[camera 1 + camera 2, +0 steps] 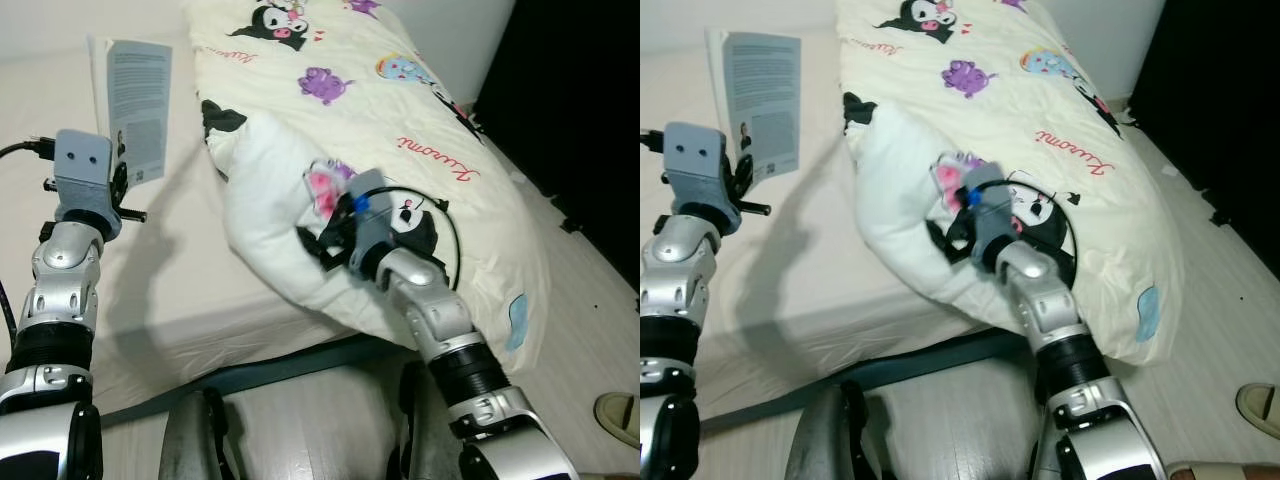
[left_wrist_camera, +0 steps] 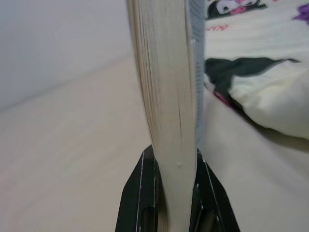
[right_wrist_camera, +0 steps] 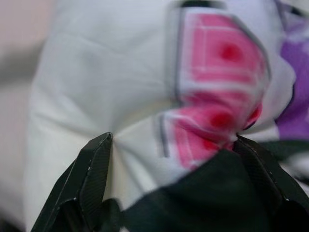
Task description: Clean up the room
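left hand [image 2: 176, 193] pinching book [image 1: 138, 100], raised

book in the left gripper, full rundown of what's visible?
The book is a thick paperback with a pale blue-grey cover of small printed text and cream page edges. It stands upright above the bed's bare sheet, left of the cartoon-print duvet. The left gripper clamps its lower edge between both fingers.

The quilt [image 1: 400, 110] across the upper middle is cream, printed with black-and-white cartoon figures, purple and blue creatures, pink patches and red script. The book [image 1: 138, 105] at upper left has a grey-blue cover and cream page edges. The bed [image 1: 180, 280] sheet is pale beige. The floor [image 1: 590, 260] is whitish.
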